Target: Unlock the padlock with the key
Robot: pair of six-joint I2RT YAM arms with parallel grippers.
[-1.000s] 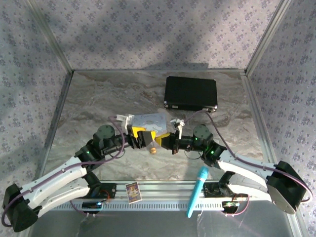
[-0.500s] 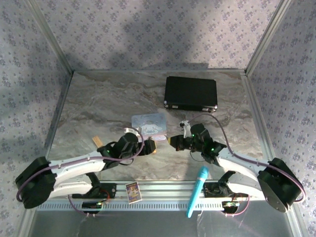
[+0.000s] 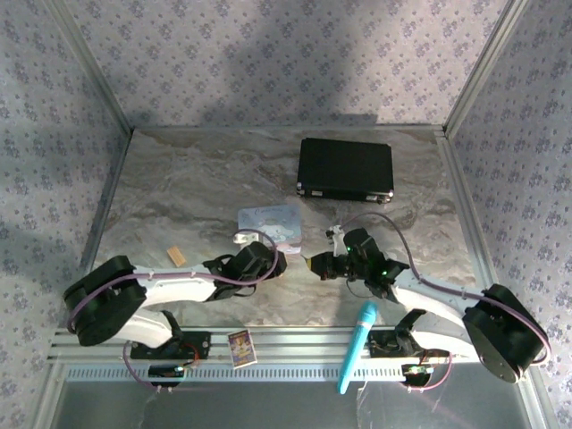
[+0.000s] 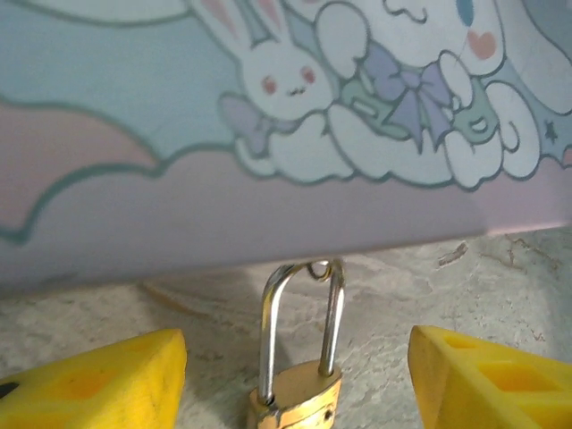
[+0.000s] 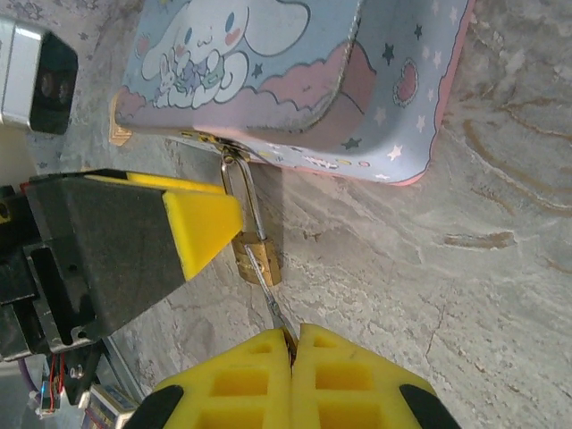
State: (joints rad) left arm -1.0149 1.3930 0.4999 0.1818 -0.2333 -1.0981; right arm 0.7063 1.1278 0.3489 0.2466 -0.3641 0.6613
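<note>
The brass padlock (image 4: 295, 400) lies on the marble table, its silver shackle (image 4: 268, 331) hooked through the hasp of the pastel tin (image 4: 268, 134). My left gripper (image 4: 297, 357) is open, one yellow finger on each side of the padlock's body and clear of it. My right gripper (image 5: 293, 335) is shut on the thin silver key (image 5: 271, 299). The key's tip is still short of the padlock's (image 5: 257, 257) body. In the top view both grippers, left (image 3: 275, 264) and right (image 3: 316, 265), meet just in front of the tin (image 3: 268, 220).
A black case (image 3: 345, 168) lies at the back right. A small wooden block (image 3: 176, 257) sits behind the left arm. A blue microphone (image 3: 357, 347) and a small card (image 3: 240, 347) rest on the front rail.
My left arm has dropped low and reached in towards the tin, and its jaws have narrowed around the padlock. My right gripper came down a good way, still shut on the key.
</note>
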